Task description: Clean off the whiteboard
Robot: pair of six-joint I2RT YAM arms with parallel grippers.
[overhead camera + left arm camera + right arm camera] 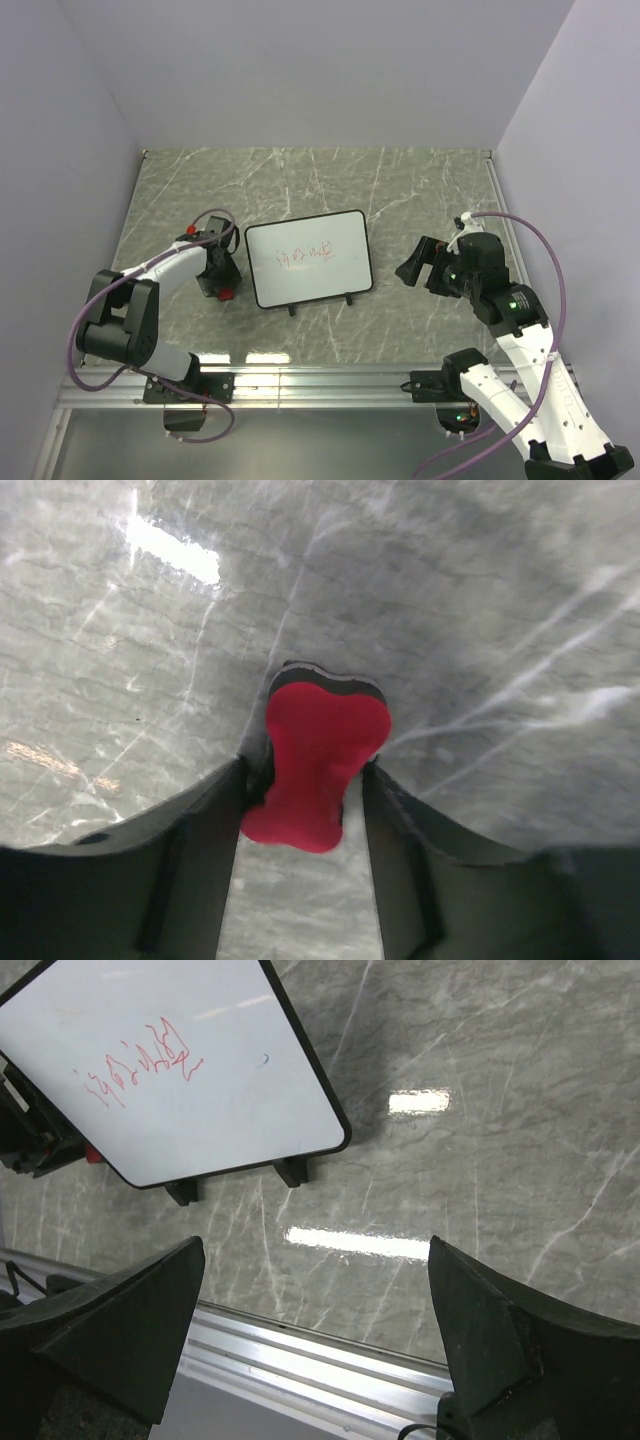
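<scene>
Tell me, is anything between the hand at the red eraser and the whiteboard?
No. The left gripper is closing around the eraser right beside the left edge of the whiteboard, and nothing visible lies between them.

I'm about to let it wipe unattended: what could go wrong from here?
The whiteboard lies unheld, the right gripper open and apart from it, so wiping may shove it. The left gripper is still closing on the red eraser at its narrow waist; it could twist loose.
</scene>
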